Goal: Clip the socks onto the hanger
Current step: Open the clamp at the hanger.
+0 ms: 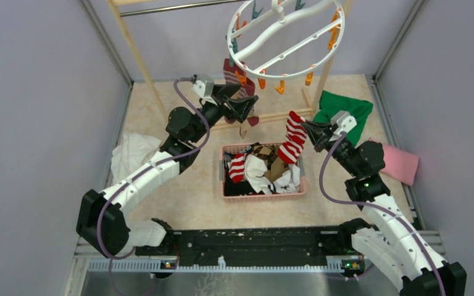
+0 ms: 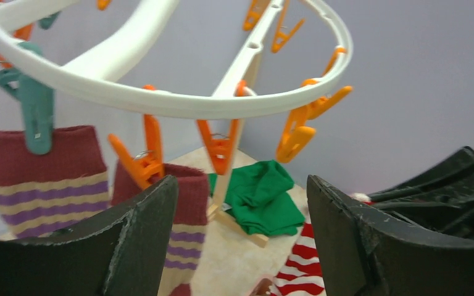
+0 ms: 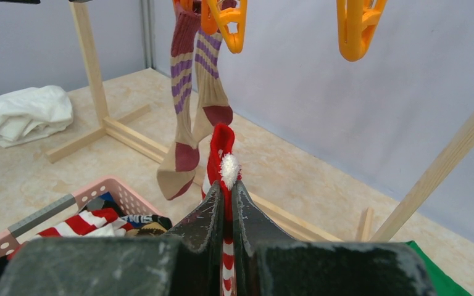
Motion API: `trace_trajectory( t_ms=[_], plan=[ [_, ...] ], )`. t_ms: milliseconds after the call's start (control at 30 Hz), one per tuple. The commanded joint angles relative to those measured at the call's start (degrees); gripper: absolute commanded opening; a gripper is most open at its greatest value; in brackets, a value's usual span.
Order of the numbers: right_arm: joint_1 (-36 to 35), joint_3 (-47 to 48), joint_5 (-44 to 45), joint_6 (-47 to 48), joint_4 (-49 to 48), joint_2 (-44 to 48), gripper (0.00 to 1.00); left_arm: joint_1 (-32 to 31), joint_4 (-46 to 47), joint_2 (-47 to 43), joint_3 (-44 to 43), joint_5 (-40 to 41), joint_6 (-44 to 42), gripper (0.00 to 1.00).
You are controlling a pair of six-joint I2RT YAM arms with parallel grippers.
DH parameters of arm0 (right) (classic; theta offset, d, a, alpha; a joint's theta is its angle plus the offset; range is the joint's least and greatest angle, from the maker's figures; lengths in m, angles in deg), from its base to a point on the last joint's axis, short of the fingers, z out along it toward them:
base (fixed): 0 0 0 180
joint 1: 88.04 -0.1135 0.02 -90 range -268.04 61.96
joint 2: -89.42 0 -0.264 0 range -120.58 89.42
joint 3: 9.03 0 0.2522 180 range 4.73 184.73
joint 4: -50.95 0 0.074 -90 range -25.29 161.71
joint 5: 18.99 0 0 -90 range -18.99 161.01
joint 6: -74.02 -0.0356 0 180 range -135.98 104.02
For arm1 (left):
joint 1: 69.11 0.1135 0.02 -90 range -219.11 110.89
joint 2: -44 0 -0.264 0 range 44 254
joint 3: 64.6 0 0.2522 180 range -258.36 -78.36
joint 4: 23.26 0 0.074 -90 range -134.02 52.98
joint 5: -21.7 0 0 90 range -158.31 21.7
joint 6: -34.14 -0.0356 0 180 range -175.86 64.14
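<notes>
Basket: pink plastic basket [image 1: 227, 185], mid-table between the two arms, on the near side of the wooden rack [image 1: 137, 55].
Basket contents: mixed pile. Red-and-white sock [image 1: 237, 168] at the left end, white fabric [image 1: 258, 172] in the middle, brown patterned pieces [image 1: 271, 161] toward the far side, dark items [image 1: 237, 188] near-left. Can't count the socks in the heap.
Hanger: white ring hanger [image 1: 284, 38] hangs at the far side over the table, with orange and teal pegs round the rim.
Hanger load: two tan-and-maroon socks [image 2: 43, 179] pegged at the left part of the ring, one on a teal peg [image 2: 36, 114], the other on an orange peg [image 2: 145, 160].
Left gripper [image 2: 241, 197]: just below the ring, beside the pegged pair. Jaws wide apart, nothing between them.
Right gripper [image 3: 227, 191]: jaws clamped on the held striped sock [image 1: 292, 139], pinched near its upper end. Sock hangs over the far-right corner of the basket.
Loose cloth: green cloth [image 1: 345, 111] far right, pink cloth [image 1: 401, 163] at the right edge, white cloth [image 1: 133, 154] left of the basket.
</notes>
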Motion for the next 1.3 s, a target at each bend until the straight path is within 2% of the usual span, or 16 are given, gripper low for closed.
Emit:
trace_trajectory(
  t_ms=[0, 167, 300, 500, 767, 1033, 1267],
  plan=[
    [0.3, 1.4, -0.6, -0.1, -1.3, 0.7, 0.00, 0.2, 6.3, 1.3, -3.0, -9.3, 7.5, 0.79],
    [0.3, 1.4, -0.7, -0.1, -1.4, 0.6, 0.00, 1.1, 2.5, 3.9, -5.2, -7.7, 10.8, 0.77],
    [0.3, 1.4, -0.7, 0.2, -1.1, 0.6, 0.00, 3.2, 2.8, 7.0, -7.3, -11.1, 15.7, 0.76],
    [0.3, 1.3, -0.6, 0.4, -1.1, 0.7, 0.00, 4.2, 3.6, 10.3, -9.6, -14.3, 19.3, 0.78],
    [0.3, 1.2, -0.3, 0.7, -1.1, 0.8, 0.00, 6.0, 6.1, 12.6, -10.7, -14.0, 24.7, 0.84],
    [0.4, 0.9, 0.0, 1.0, -0.9, 1.1, 0.00, 6.8, 7.6, 14.8, -12.6, -14.8, 25.6, 0.85],
    [0.7, 0.9, 0.0, 1.1, -0.8, 1.2, 0.00, 7.0, 6.4, 15.9, -13.6, -14.9, 20.6, 0.85]
  ],
)
